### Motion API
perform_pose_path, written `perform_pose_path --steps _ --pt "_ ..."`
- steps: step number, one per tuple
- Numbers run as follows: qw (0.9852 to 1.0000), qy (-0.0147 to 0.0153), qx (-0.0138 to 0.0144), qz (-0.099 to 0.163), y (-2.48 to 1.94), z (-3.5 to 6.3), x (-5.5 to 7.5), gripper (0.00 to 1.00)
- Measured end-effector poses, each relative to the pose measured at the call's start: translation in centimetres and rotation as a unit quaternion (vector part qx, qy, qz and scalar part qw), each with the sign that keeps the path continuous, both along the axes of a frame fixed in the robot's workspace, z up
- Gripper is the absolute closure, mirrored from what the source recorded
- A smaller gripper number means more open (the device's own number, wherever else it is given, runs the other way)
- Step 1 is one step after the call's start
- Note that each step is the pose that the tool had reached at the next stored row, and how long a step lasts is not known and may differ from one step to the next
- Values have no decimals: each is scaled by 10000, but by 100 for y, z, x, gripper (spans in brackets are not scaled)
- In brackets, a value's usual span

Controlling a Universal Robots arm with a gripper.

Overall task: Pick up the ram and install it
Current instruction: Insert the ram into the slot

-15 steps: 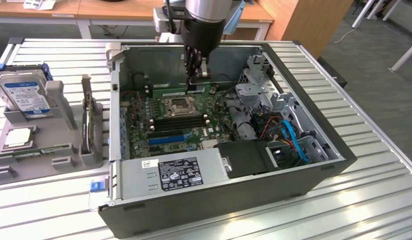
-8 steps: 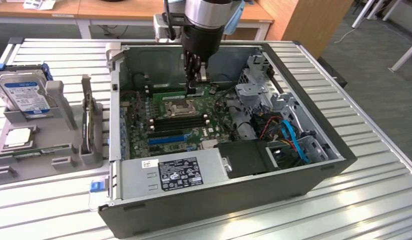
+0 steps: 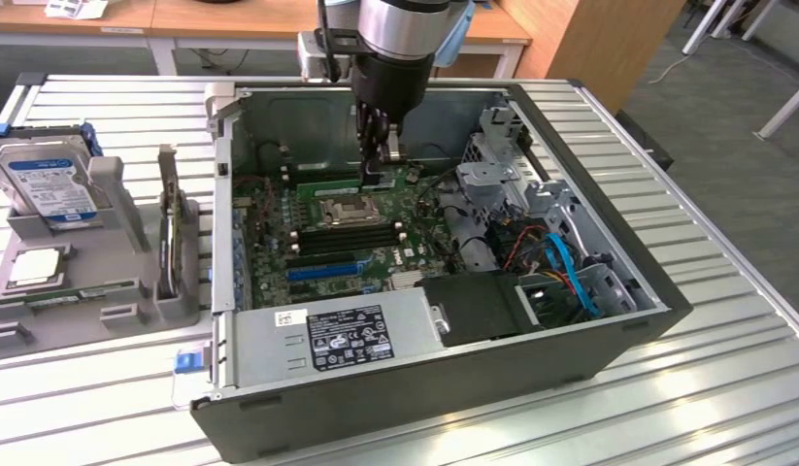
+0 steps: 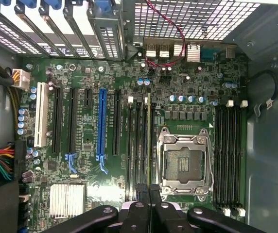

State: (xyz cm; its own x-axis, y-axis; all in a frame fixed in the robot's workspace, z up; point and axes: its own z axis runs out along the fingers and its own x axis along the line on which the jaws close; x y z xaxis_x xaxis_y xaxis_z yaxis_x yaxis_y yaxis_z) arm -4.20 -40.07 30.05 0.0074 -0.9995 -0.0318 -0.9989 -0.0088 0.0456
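The ram (image 4: pixel 149 141) shows edge-on as a thin green stick. It stands along one of the black memory slots beside the empty processor socket (image 4: pixel 185 162). My gripper (image 4: pixel 148 194) is shut, and its two dark fingertips pinch the stick's near end. In the exterior view the gripper (image 3: pixel 376 175) reaches down into the open computer case, at the far side of the socket (image 3: pixel 337 207). The ram (image 3: pixel 324 178) lies as a green strip running from the fingers toward the exterior view's left. I cannot tell whether it is fully seated in the slot.
The case walls (image 3: pixel 224 194) and drive cage (image 3: pixel 503 184) close in around the arm. A power supply (image 3: pixel 341 335) fills the near end. Outside the case, a grey fixture (image 3: pixel 115 291) holds a blue-labelled hard drive (image 3: pixel 49 180) and a square silver processor (image 3: pixel 34 267).
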Motion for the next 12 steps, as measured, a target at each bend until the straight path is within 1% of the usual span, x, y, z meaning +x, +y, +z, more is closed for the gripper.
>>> perform_pose_path --steps 4,7,12 --pt "9998 0 0 -174 0 -6 0 89" --pt "9998 0 0 -184 0 -6 0 89" --pt "9998 0 1 -184 -35 -7 0 89"
